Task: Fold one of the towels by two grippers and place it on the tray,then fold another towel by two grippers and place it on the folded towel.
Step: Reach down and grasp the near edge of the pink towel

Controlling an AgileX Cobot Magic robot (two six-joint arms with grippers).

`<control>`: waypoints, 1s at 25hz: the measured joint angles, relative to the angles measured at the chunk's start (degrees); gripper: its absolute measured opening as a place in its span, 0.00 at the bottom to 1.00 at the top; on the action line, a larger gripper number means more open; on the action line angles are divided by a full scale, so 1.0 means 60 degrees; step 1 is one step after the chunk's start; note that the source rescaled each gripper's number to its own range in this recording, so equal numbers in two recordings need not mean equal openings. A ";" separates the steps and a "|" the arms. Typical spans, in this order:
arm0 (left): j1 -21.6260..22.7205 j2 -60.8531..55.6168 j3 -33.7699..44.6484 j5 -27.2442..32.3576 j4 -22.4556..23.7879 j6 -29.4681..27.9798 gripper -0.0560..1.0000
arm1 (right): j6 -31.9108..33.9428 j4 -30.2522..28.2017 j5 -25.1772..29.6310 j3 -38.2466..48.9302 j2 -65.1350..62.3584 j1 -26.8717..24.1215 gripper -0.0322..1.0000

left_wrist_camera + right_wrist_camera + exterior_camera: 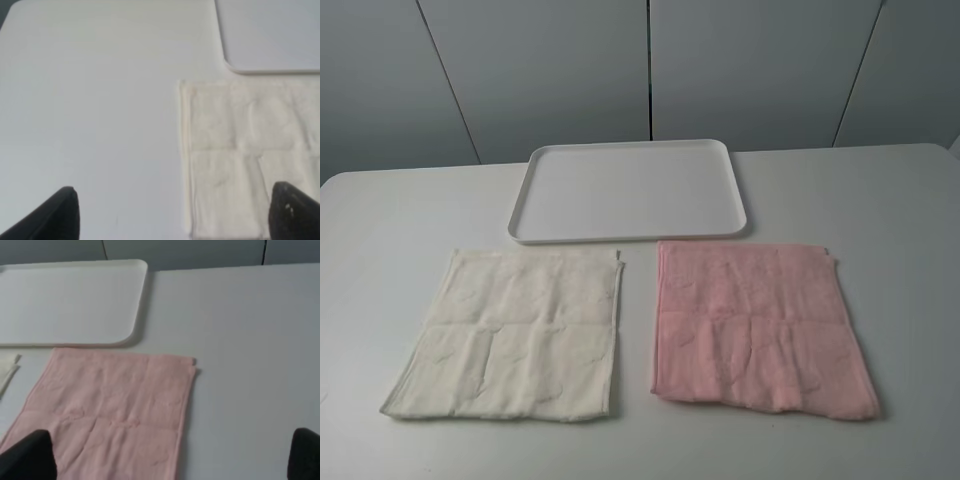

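Exterior high: fixed high at the near side, facing forward and down; a wide, distant view of the whole table [400, 210], with wall panels [550, 70] behind.
Left wrist: low and close over the table, looking past the left gripper [175, 192] toward the far side.
Right wrist: low and close, looking past the right gripper [171, 434] toward the far side.
Exterior high + left wrist: cream-white towel [510, 335], tray [630, 190] corner.
Exterior high + right wrist: pink towel [760, 335], tray corner.
Both wrist views: tray; the right one also catches a cream-white towel corner.
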 joint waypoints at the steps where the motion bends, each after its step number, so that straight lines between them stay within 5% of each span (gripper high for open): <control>1: 0.0000 0.0276 0.0000 0.0000 -0.0042 0.0099 0.97 | 0.0073 0.0046 0.0000 -0.0016 0.0271 0.0000 1.00; 12: 0.0000 0.3929 -0.1030 -0.1338 -0.1357 0.2091 0.97 | -0.1027 0.1082 -0.1689 -0.0638 0.3954 0.0000 1.00; 25: -0.0423 0.9416 -0.3011 -0.3135 -0.6445 0.8061 0.97 | -0.3700 0.2316 -0.2198 -0.2133 0.8265 0.0155 1.00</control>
